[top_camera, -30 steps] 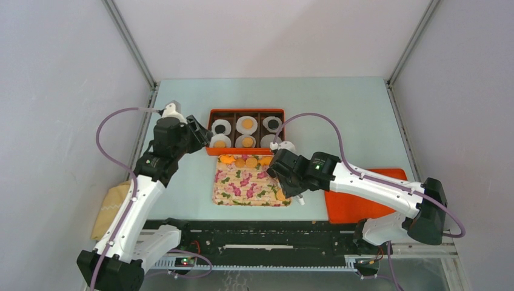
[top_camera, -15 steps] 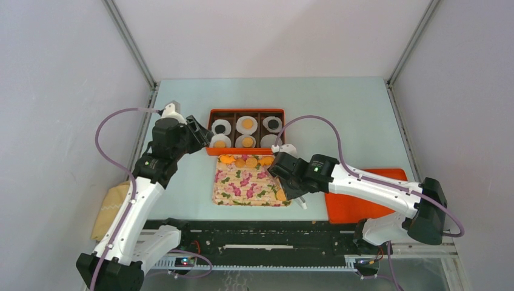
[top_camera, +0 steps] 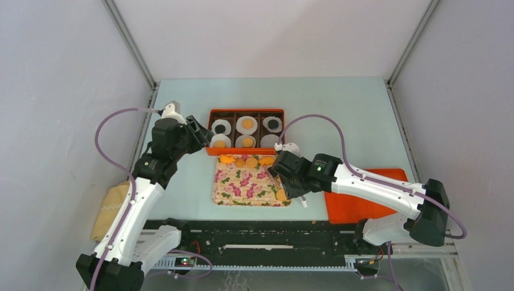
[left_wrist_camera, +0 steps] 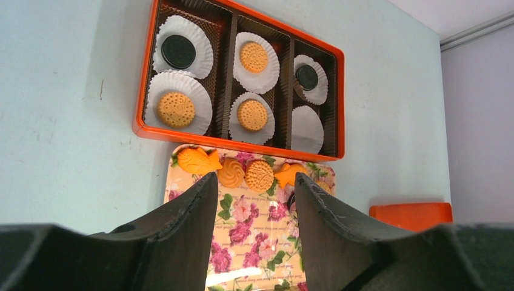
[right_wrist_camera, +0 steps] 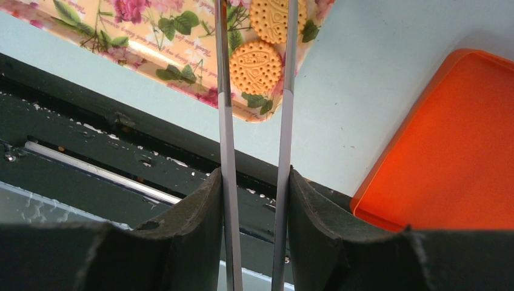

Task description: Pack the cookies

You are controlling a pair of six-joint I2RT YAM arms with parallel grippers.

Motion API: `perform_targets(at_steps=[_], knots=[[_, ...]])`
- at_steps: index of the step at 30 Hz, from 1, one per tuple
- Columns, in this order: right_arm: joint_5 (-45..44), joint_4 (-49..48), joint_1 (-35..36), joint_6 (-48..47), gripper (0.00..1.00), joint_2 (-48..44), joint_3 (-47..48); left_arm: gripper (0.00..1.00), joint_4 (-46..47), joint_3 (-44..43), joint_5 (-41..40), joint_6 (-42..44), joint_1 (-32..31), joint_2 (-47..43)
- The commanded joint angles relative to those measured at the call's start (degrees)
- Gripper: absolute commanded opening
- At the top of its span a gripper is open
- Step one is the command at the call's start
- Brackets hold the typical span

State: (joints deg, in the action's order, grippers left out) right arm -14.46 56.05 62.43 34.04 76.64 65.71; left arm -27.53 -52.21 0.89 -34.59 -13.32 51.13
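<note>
The cookies lie in two places. Three golden ones (left_wrist_camera: 176, 109) and two black ones (left_wrist_camera: 178, 51) sit in white paper cups inside the orange box (left_wrist_camera: 140, 115), where one cup (left_wrist_camera: 306, 129) has no cookie in it. More golden cookies (left_wrist_camera: 259, 176) line the far edge of the floral tray (left_wrist_camera: 254, 236). My right gripper (right_wrist_camera: 254, 176) is shut on metal tongs (right_wrist_camera: 225, 121). Their two blades straddle a round golden cookie (right_wrist_camera: 255, 66) at the tray's near right corner (top_camera: 280, 195). I cannot tell if they touch it. My left gripper (left_wrist_camera: 254, 182) hangs open just left of the orange box, holding nothing.
An orange lid (top_camera: 357, 206) lies flat to the right of the tray. A tan cloth bundle (top_camera: 112, 209) sits at the table's left edge. The black base rail (right_wrist_camera: 121, 157) runs just below the tray's near edge.
The right arm has shifted slightly at the tray's near right corner, and the tongs' blades stand a little wider. The left arm has not moved.
</note>
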Motion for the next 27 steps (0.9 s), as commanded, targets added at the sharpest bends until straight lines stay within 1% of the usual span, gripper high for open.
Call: perform_targets(at_steps=[1,6,13,21,23,27], knots=[[-1.10,1.75,-0.25,1.99,0.45,-1.04,0.03,0.55,1.05,1.67,1.53,-0.70,0.38,-1.23],[0.07,1.06,-0.03,1.55,0.45,0.62,0.07,0.55,0.99,2.20,1.56,-0.74,0.35,-1.54],[6.60,-2.03,1.36,1.52,0.45,5.00,0.03,0.55,0.43,2.80,1.83,-0.82,0.38,-2.44],[10.62,-4.67,2.29,2.50,0.44,4.90,0.05,0.55,-0.08,3.21,1.99,-0.80,0.40,-3.84],[10.26,-4.68,2.17,2.40,0.42,4.84,0.15,0.55,-0.14,3.26,2.01,-0.75,0.36,-3.94],[8.22,-3.87,2.08,2.21,0.29,4.47,1.72,0.55,-0.14,3.34,1.98,-0.86,0.40,-4.19]])
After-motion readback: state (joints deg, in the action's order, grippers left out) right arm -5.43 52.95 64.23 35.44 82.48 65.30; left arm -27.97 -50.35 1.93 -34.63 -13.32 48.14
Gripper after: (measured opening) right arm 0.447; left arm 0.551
